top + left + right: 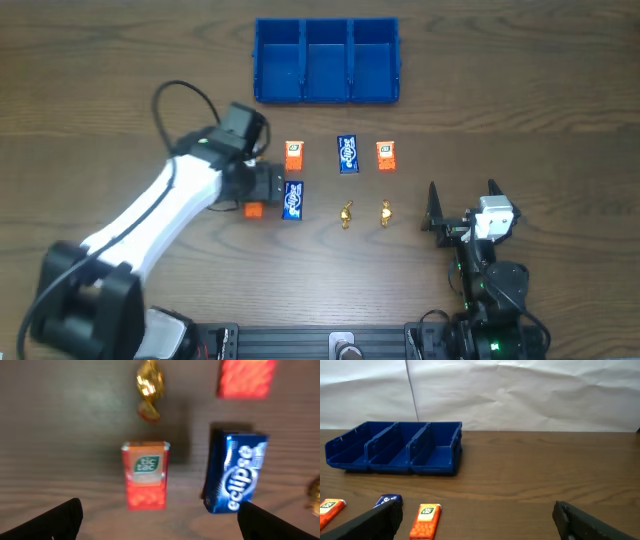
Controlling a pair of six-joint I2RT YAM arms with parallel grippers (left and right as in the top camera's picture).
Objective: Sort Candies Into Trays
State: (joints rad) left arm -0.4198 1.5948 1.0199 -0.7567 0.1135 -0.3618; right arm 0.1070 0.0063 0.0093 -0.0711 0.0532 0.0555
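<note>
Tray [327, 98]: blue, three compartments side by side, set at the far middle of the table [560, 120]. Only bare blue floor is seen in each compartment.

Candies are laid on the table near of the tray. In the far row, left to right, are the left orange box [294, 156], far blue pack [347, 154] and right orange box [386, 155]. In the near row are the near orange box [253, 210], near blue pack [293, 200] and two gold candies [346, 213].

Left gripper [160, 510]: positioned above the near orange box, fingers spread wide, nothing held. The box is seen between the fingertips, apart from both.

Right gripper [462, 205]: at the near right, well apart from the candies. Its fingers are spread and nothing is held or touched.
</note>
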